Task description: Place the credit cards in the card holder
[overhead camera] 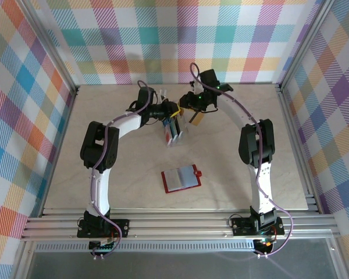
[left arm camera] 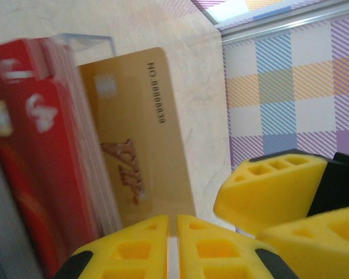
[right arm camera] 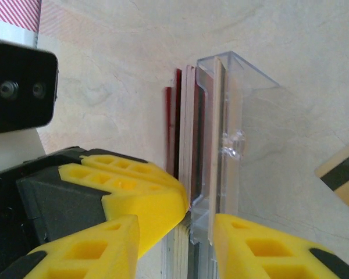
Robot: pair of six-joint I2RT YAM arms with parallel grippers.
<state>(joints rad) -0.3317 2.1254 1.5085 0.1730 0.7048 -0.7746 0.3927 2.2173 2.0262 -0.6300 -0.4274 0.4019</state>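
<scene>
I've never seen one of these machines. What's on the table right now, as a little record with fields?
card holder: red, lying open, towards the arm bases
clear rack: standing further back
red cards: upright in the rack
gold card: outside the rack, beside it
left gripper: jaws closed, next to the rack
right gripper: jaws apart, by the rack

Credit cards [overhead camera: 173, 132] upper centre, card holder [overhead camera: 181, 179] below.
Holder red, open flat, grey inside up; cards upright on edge, packed together.
</scene>
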